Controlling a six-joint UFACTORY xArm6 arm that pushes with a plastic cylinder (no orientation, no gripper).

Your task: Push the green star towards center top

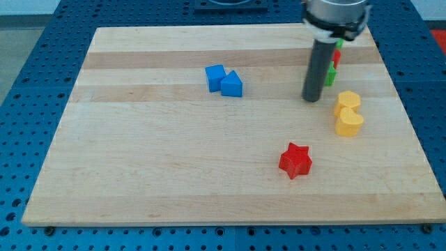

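At the view's upper right | my tip [311, 100] sat bare, gripping nothing | green block [332, 72] just behind, mostly hidden.

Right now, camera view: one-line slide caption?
My tip on the wooden board, just left of the mostly hidden green star.

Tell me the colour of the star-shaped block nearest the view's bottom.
Red. The red star shows plainly in the camera view, the only view.

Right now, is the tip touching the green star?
Cannot tell. In the camera view the rod hides most of the green star; my tip sits just left and below it, with no visible gap or contact.
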